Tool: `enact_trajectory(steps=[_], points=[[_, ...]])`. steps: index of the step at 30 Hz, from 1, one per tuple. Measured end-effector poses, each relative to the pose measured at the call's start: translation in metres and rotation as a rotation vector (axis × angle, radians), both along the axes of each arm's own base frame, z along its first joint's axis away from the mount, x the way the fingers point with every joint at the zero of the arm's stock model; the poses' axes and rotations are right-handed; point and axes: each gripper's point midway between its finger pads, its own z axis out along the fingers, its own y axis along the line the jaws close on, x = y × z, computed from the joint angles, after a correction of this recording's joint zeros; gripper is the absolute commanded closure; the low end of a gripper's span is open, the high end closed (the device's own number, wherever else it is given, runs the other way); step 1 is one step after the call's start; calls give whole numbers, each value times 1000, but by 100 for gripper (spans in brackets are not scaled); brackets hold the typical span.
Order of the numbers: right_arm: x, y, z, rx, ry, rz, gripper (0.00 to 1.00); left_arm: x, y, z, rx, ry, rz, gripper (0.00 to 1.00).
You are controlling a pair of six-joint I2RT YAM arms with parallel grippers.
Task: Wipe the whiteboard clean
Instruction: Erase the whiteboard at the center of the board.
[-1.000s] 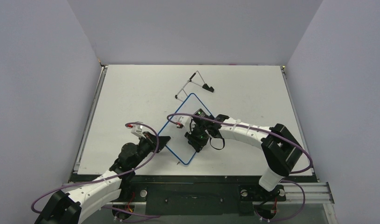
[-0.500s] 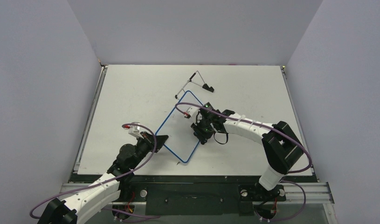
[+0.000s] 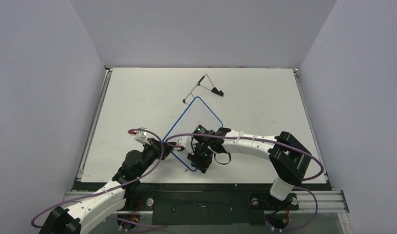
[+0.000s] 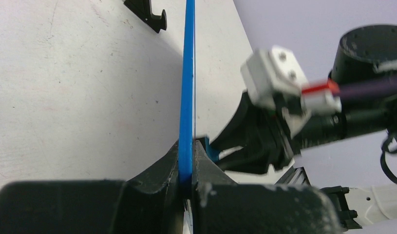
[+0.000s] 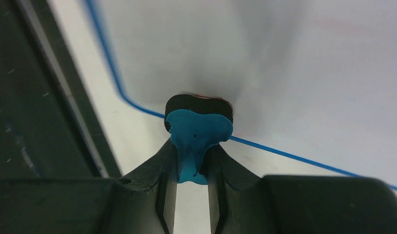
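Note:
The whiteboard (image 3: 192,121), white with a thin blue rim, lies skewed on the table with one corner toward the arms. My left gripper (image 3: 170,146) is shut on its left edge; in the left wrist view the blue rim (image 4: 188,73) runs straight out from between the jaws (image 4: 187,168). My right gripper (image 3: 198,164) is shut on a small blue eraser (image 5: 198,132), whose dark pad presses on the board's face (image 5: 293,68) near the near corner. The face around the eraser looks white, with only a faint reddish trace far off.
A thin wire easel stand (image 3: 202,87) with black feet (image 4: 147,12) lies beyond the board's far corner. The table's dark front rail (image 3: 201,185) runs just below the right gripper and shows as a dark strip (image 5: 35,97) in the right wrist view.
The right gripper with the eraser moved up the board toward its far side, then swept back down to the near corner. The left gripper kept its hold on the rim.

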Motion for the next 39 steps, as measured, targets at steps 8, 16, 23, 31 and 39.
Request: enact_trajectory(steps=[8, 16, 23, 31, 39], points=[[6, -8, -12, -31, 50, -55, 100, 3, 9, 3, 6, -16, 49, 100], [102, -59, -18, -52, -43, -458, 100, 6, 11, 5, -7, -15, 64, 100], [73, -34, -21, -64, -21, -340, 100, 8, 11, 1, 3, -4, 68, 100], [-4, 1, -13, -87, 63, -28, 100, 8, 12, 3, 11, -19, 67, 100], [-46, 12, 0, -19, 235, 119, 100, 5, 11, 7, -7, -23, 61, 100]])
